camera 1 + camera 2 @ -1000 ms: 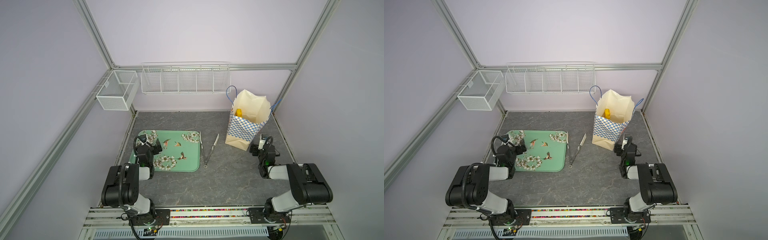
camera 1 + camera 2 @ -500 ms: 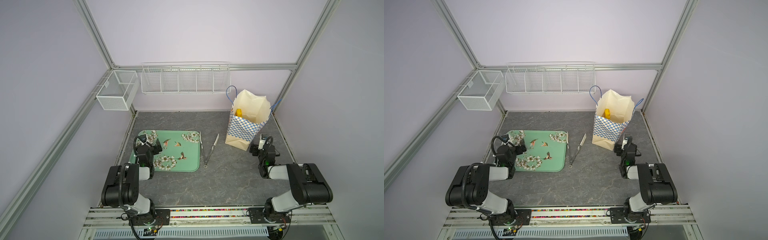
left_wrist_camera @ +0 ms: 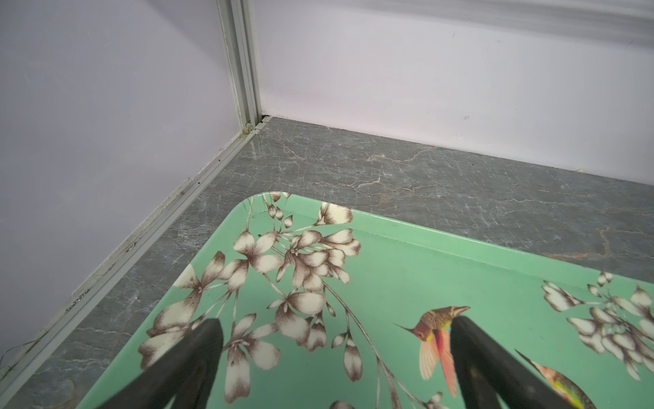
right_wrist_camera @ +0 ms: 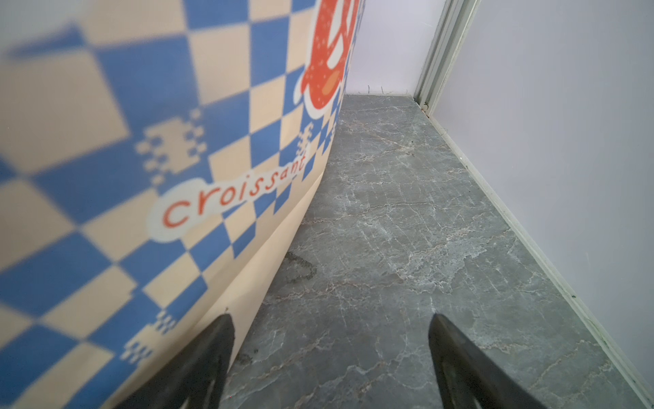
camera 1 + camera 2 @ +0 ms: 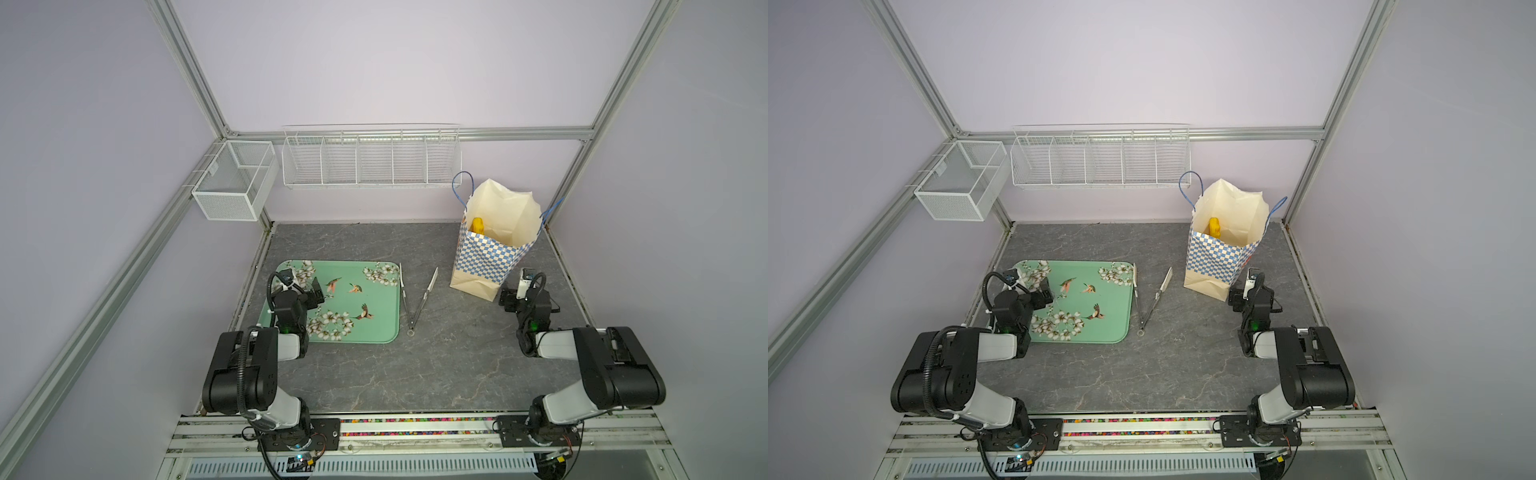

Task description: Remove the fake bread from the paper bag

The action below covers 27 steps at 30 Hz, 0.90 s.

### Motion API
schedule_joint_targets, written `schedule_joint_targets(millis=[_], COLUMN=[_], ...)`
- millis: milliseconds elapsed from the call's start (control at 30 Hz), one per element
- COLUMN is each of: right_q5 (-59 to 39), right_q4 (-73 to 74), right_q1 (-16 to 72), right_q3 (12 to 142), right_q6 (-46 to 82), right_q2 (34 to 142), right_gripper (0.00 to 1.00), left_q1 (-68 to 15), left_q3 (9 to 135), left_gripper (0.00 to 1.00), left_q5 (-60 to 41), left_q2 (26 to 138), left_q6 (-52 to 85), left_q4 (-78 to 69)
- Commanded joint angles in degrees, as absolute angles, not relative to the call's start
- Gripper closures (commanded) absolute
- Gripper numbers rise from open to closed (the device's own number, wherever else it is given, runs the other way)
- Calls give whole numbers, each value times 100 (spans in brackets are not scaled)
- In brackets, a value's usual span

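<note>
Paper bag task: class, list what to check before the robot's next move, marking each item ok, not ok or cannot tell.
1. paper bag upright, mouth open: ok.
2. fake bread visible inside: ok, one yellow piece shows.
3. More bread deeper inside: cannot tell.
4. right gripper open, empty, beside the bag's base: ok.
5. left gripper open, empty, above the tray: ok.
6. Bag held steady: not ok, neither gripper grips it.

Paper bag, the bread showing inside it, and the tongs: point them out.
paper bag (image 5: pixel 484 262): in a top view, on the checkered front panel.
fake bread (image 5: pixel 478 225): in a top view, on the yellow tip at the bag's mouth.
tongs (image 5: pixel 411 325): in a top view, on the hinged end.
</note>
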State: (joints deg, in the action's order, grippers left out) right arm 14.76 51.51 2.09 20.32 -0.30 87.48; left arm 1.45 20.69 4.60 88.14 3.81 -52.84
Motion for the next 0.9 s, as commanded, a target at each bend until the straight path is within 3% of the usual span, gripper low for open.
schedule_joint_targets(millis=[0, 867], right_q5=[1507, 1311], right_q4=[5249, 5034], right_q1=[229, 160], right_q3=[2083, 2070], right_q6=[-109, -88], right_q2=[8791, 8495], right_gripper=[12, 11], left_q1=[134, 83], left_q3=[2153, 2086], left_gripper=[1, 1], left_q5=[439, 248], left_q2=[8857, 8493], left_q6=[296, 144], left_q4=[-5316, -5158])
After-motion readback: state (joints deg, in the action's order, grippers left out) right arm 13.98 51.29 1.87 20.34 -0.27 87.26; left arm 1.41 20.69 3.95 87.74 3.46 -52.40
